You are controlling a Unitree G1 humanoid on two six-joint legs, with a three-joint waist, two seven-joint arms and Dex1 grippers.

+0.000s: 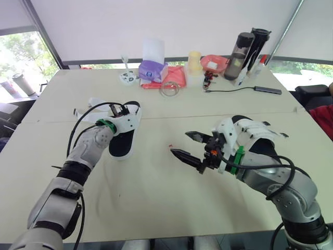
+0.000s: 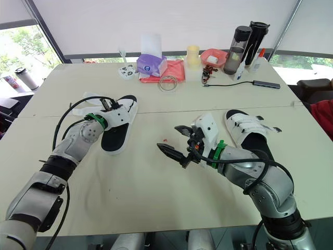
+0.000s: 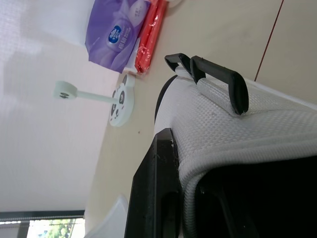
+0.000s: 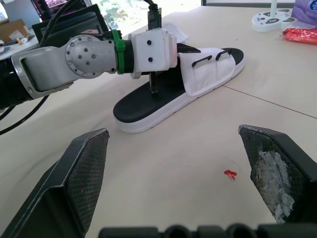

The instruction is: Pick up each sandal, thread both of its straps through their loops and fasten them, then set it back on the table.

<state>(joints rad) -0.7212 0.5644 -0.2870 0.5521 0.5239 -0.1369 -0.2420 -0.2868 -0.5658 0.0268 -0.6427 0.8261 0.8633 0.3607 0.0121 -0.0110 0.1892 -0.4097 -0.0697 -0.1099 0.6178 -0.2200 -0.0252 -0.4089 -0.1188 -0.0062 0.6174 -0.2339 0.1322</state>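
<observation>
The left end effector (image 4: 153, 87) pinches the soft-looking strap (image 3: 233, 129), a good hold on the likely light sandal (image 4: 148, 111) toward the counter's (image 1: 156, 208) left edge; the right end effector (image 1: 179, 142), wide apart, waits by the other sandal (image 2: 244, 125).

Your left claw (image 3: 188, 173) pinched the edge of the white woven strap of the sandal (image 3: 257, 119), with two black loops (image 3: 218, 82) standing up from it. Beyond it, on the counter (image 3: 218, 29), lay a purple tissue pack (image 3: 116, 34), a red packet (image 3: 151, 34) and a panda-faced stand (image 3: 121, 99).
</observation>
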